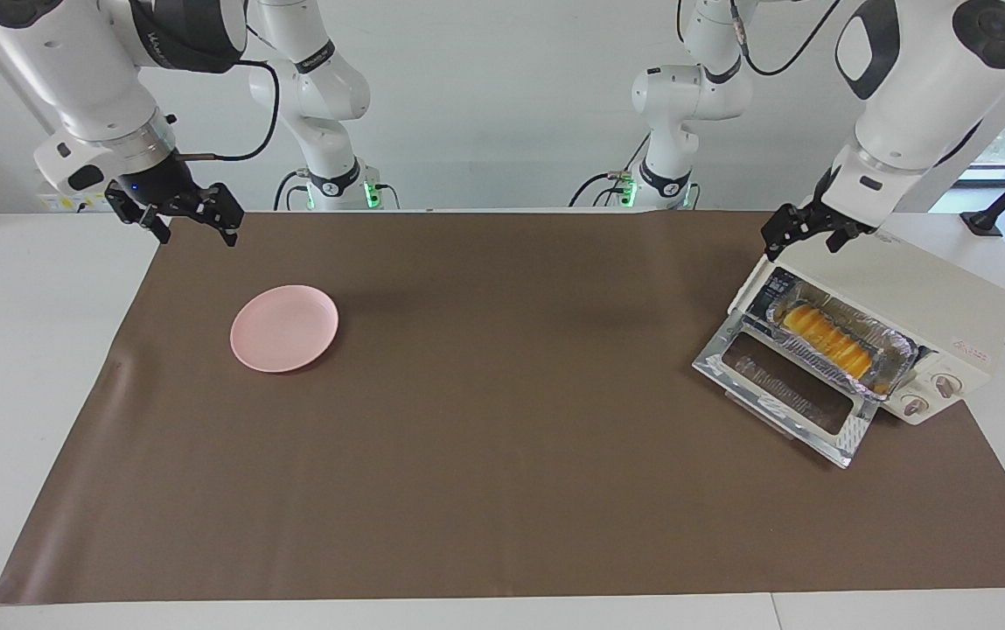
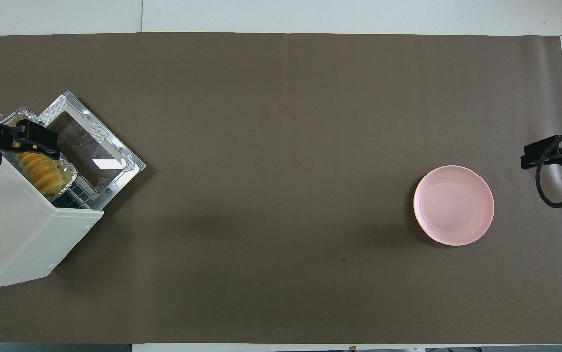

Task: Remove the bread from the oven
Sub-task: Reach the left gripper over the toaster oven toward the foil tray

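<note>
— Where's the bread right now?

— Inside the oven, lying in a foil tray that sits in the oven's mouth. The oven door is folded down flat in front of it, so the loaf shows as a row of yellow-orange ridges. From overhead the end of the bread toward the oven's knobs is covered by the left gripper, and the oven's roof hides the tray's inner edge.

— And the left gripper?

— Up in the air over the oven's top corner nearest the door hinge, fingers spread wide, nothing between them. It isn't touching the oven as far as I can see from the facing side. Overhead, its body runs off the frame's edge.

— The right gripper?

— Well away from the oven, hovering over the mat's edge at the right arm's end of the table, waiting. Its fingers hang apart too, empty. In the overhead view only its tip and a loop of cable poke in from the side.

— Anything else on the table?

— A pink plate on the mat, far from the oven, toward the right arm's end. The oven's two knobs are visible only from the facing side; their markings are too small to read.
</note>
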Controlling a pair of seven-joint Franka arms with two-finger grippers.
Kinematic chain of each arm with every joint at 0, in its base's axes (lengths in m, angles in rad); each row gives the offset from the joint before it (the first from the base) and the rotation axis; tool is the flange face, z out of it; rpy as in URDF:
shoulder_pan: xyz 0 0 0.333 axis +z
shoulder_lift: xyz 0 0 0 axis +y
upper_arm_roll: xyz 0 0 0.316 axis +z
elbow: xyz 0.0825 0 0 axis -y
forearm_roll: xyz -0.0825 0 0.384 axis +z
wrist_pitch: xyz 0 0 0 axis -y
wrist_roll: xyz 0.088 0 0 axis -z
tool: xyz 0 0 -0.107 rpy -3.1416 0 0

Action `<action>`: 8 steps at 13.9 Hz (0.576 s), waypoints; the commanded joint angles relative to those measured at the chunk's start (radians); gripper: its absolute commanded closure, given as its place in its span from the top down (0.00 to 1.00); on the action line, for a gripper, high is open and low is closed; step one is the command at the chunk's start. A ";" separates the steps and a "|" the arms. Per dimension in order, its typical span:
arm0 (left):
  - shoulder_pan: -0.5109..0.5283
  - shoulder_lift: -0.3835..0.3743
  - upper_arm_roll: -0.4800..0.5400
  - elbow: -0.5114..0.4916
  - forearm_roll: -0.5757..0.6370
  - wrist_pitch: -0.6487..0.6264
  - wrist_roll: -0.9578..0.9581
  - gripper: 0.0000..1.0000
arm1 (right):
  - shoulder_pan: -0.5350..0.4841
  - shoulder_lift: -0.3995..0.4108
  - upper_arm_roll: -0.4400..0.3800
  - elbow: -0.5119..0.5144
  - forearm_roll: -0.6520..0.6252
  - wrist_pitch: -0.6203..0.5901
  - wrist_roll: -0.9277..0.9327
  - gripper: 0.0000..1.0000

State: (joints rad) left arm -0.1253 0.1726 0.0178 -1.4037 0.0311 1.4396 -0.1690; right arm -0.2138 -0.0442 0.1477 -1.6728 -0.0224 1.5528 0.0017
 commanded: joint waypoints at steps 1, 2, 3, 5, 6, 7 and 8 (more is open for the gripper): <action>-0.002 0.197 0.002 0.205 0.065 -0.054 -0.044 1.00 | -0.007 -0.006 0.006 0.001 0.012 -0.016 0.007 1.00; -0.005 0.227 0.002 0.230 0.079 -0.047 -0.073 1.00 | -0.009 -0.006 0.006 0.001 0.012 -0.016 0.007 1.00; -0.007 0.260 0.005 0.257 0.082 -0.033 -0.116 1.00 | -0.009 -0.006 0.006 0.001 0.012 -0.016 0.007 1.00; -0.017 0.286 0.042 0.259 0.093 0.027 -0.209 1.00 | -0.009 -0.006 0.006 0.001 0.012 -0.016 0.007 1.00; -0.034 0.291 0.045 0.244 0.124 0.045 -0.236 1.00 | -0.009 -0.006 0.006 0.001 0.012 -0.016 0.007 1.00; -0.034 0.292 0.048 0.204 0.153 0.086 -0.265 1.00 | -0.009 -0.006 0.006 0.001 0.012 -0.016 0.007 1.00; -0.028 0.282 0.048 0.143 0.173 0.152 -0.305 1.00 | -0.009 -0.006 0.006 0.001 0.012 -0.016 0.007 1.00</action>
State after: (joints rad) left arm -0.1346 0.4583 0.0450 -1.2015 0.1569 1.5147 -0.4052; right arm -0.2138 -0.0442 0.1477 -1.6728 -0.0224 1.5528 0.0017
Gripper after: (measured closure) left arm 0.000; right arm 0.000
